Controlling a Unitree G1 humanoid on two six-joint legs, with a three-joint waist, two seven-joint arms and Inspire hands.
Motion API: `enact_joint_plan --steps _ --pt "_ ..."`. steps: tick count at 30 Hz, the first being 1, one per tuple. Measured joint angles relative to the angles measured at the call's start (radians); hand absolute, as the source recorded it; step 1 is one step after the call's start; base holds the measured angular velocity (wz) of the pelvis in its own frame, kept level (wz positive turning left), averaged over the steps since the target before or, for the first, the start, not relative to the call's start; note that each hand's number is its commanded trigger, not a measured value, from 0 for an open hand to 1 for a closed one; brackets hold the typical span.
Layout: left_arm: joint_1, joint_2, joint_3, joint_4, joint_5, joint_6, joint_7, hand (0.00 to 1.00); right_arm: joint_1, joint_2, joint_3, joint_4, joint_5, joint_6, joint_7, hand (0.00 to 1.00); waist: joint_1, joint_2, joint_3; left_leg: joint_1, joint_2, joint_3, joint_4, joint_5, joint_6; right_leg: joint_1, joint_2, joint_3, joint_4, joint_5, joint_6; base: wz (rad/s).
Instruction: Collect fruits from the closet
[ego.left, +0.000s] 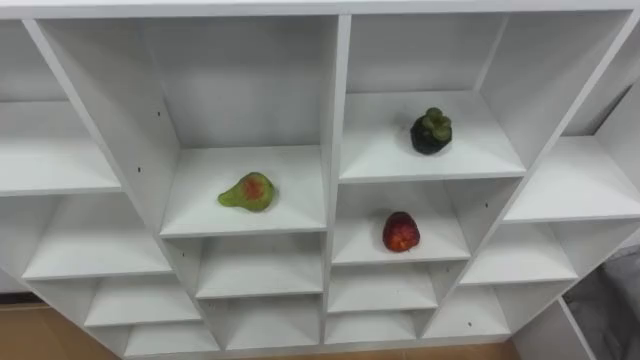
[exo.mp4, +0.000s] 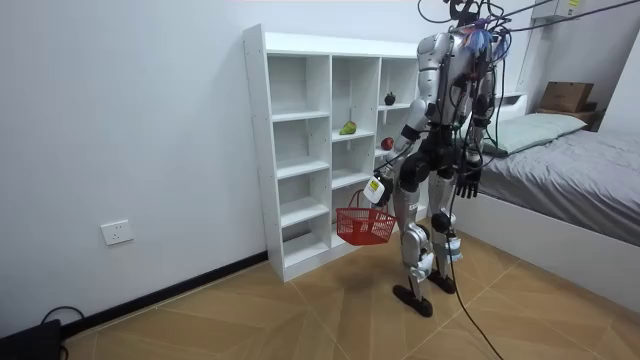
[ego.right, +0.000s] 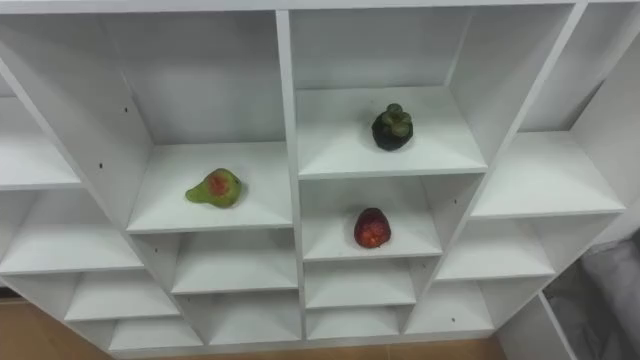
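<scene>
A white closet of open shelves (ego.left: 336, 110) stands right before me. A green pear with a red blush (ego.left: 248, 192) lies on a middle-left shelf. A dark mangosteen (ego.left: 431, 132) sits one shelf higher in the column to its right. A red apple (ego.left: 401, 232) rests on the shelf below the mangosteen. In the room view I stand facing the closet (exo.mp4: 300, 150). My left hand (exo.mp4: 378, 190) is shut on the handle of a red basket (exo.mp4: 365, 224) that hangs at thigh height. My right hand (exo.mp4: 467, 183) hangs by my side, fingers relaxed.
A bed (exo.mp4: 570, 170) stands close on my right at the room view's right, with a cardboard box (exo.mp4: 565, 97) beyond it. The closet backs onto the white wall, which carries a socket (exo.mp4: 116, 232) low at the room view's left. The floor is wood.
</scene>
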Motion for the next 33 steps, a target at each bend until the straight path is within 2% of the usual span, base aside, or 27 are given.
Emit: enact_joint_plan --steps 20,26,29,33 --pt "-0.004 0.001 -0.018 0.007 0.0 0.003 -0.009 1.0 0.001 0.003 -0.003 -0.002 -0.038 0.006 -0.012 0.0 -0.003 0.0 -0.0004 0.001 0.0 0.0 0.001 0.0 0.0 0.004 0.0 -0.003 0.001 0.0 0.0 0.0" --pt "-0.003 0.001 -0.017 0.004 0.0 0.003 -0.007 1.0 0.003 0.005 -0.032 -0.004 -0.038 0.003 -0.058 0.0 -0.004 0.001 -0.0007 0.007 0.0 0.001 -0.001 0.0 0.0 0.007 0.0 -0.001 0.001 0.0 0.0 0.0" --pt "-0.005 0.001 -0.018 0.002 -0.001 -0.001 -0.006 1.0 0.002 0.005 -0.044 -0.009 -0.037 -0.001 -0.078 0.0 -0.005 0.003 -0.0009 0.007 0.0 0.001 -0.001 0.0 0.0 0.007 0.0 -0.002 0.002 0.0 0.0 0.0" --pt "-0.006 0.001 -0.02 0.002 -0.001 -0.022 -0.005 1.0 0.003 0.005 -0.052 -0.023 -0.036 -0.021 -0.115 0.0 -0.006 0.004 -0.0009 0.007 0.0 0.001 -0.001 0.0 0.0 0.007 0.0 -0.002 0.003 0.0 0.0 0.0"
